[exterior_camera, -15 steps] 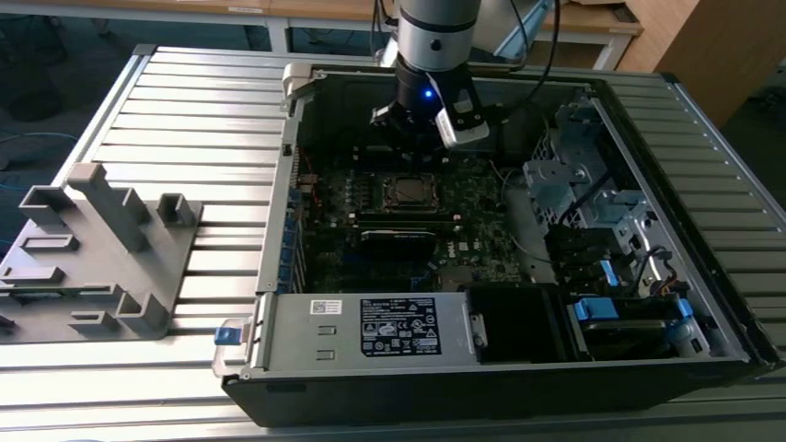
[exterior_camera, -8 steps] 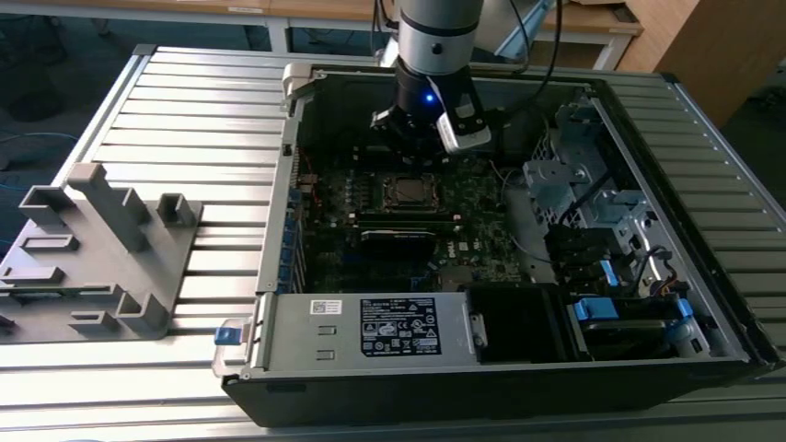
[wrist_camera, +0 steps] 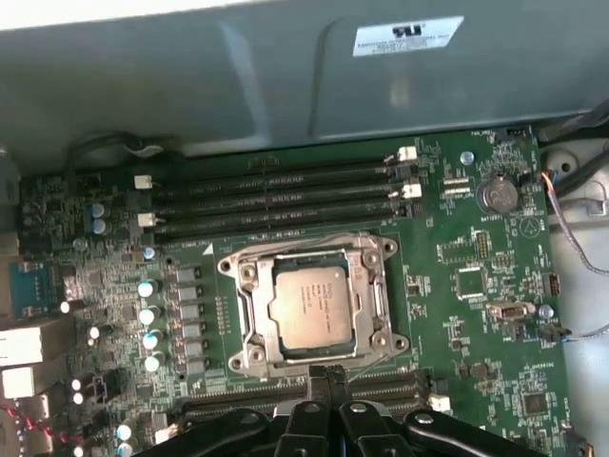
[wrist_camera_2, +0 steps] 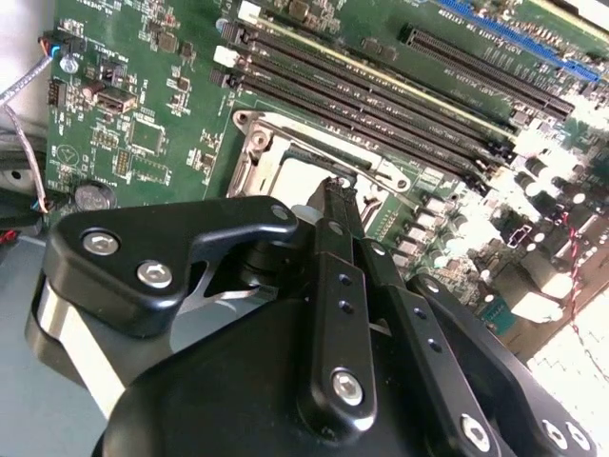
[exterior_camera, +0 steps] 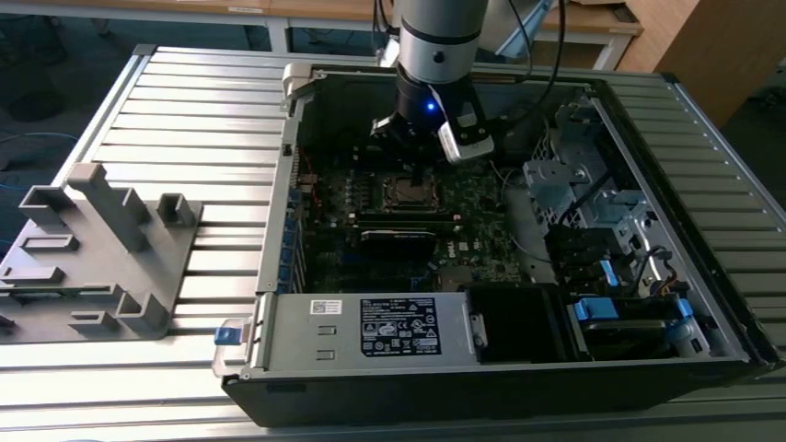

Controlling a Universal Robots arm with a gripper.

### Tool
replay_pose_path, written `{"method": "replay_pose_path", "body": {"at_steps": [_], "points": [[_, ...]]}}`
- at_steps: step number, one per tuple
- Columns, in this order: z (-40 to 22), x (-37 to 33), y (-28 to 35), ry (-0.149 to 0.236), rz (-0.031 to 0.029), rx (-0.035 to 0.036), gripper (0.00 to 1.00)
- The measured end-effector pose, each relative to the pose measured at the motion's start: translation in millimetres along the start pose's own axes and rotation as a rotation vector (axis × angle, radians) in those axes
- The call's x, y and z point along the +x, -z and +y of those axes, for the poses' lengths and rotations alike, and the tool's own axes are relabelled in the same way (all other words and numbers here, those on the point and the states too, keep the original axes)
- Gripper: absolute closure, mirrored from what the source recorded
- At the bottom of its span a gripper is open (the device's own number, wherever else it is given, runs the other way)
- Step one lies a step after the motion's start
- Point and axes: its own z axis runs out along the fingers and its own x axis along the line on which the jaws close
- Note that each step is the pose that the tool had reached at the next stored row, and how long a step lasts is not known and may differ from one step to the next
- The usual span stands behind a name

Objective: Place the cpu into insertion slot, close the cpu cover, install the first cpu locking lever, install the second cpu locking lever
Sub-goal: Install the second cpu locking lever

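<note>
The cpu [wrist_camera: 308, 305] lies flat in the insertion slot [wrist_camera: 238, 269], its dull silver face up. The cpu cover [wrist_camera: 377, 301], a thin silver frame, lies down around the chip, with thin wire levers [wrist_camera: 285, 249] along the socket's edges. My gripper [wrist_camera: 319, 379] hangs over the socket, fingertips together and holding nothing. In the second wrist view the black fingers [wrist_camera_2: 335, 205] reach over the socket rim [wrist_camera_2: 249, 152]. In the exterior view the gripper [exterior_camera: 418, 147] hovers inside the open case, just above the socket [exterior_camera: 410, 191].
Long black memory slots [wrist_camera: 276, 195] run beside the socket. A power supply box with a white label [exterior_camera: 368, 327] fills the case's near side, and a metal drive cage [exterior_camera: 577, 184] stands at the exterior view's right. A grey fixture [exterior_camera: 98, 249] sits outside the case.
</note>
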Motion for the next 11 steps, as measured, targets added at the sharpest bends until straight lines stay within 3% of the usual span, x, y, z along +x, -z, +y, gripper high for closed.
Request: {"method": "replay_pose_path", "body": {"at_steps": [5, 11], "points": [[-0.6, -0.1, 0.1, 0.0, 0.0001, 0.0003, 0.89], [-7.8, -0.1, 0.3, 0.0, -0.0004, 0.0002, 0.89]]}}
